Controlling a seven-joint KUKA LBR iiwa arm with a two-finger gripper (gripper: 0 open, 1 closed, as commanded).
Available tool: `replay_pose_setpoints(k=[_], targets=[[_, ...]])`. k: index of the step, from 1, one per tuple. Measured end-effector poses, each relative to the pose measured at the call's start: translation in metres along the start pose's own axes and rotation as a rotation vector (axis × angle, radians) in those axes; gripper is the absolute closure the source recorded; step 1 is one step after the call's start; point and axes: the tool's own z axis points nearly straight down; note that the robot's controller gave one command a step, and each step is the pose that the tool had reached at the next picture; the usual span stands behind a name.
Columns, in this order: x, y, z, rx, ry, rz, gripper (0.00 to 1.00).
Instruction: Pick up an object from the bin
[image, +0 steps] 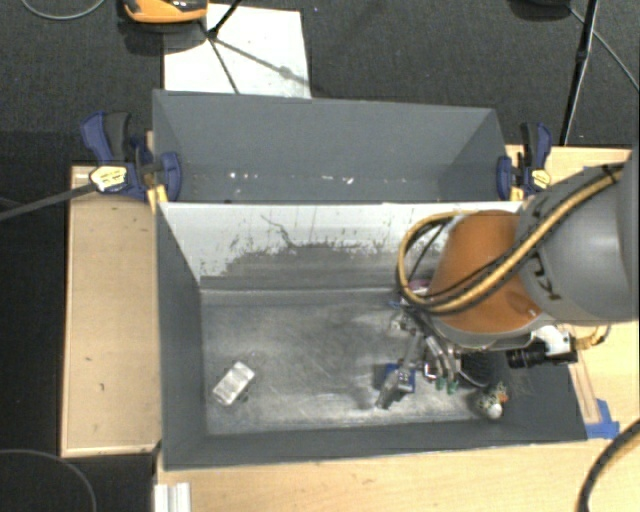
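The grey metal bin (300, 330) has sloping walls, likely why its few loose things sit on the flat floor. The arm (480, 270) with its orange cover leans in over the right rim to bring the gripper (405, 385) low over the floor, right of the middle and near the front wall. I cannot tell whether the claw is spread or pressed together, but a small dark-blue piece (392, 378) lies at its tip, seemingly slanting front-left to back-right, while a pale clear block (233, 383) lies well apart at front left.
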Motion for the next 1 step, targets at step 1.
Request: replay_pose_setpoints(k=[1], targets=[[-0.0083, -0.0158, -0.0071, 0.001, -0.002, 0.148, 0.00]])
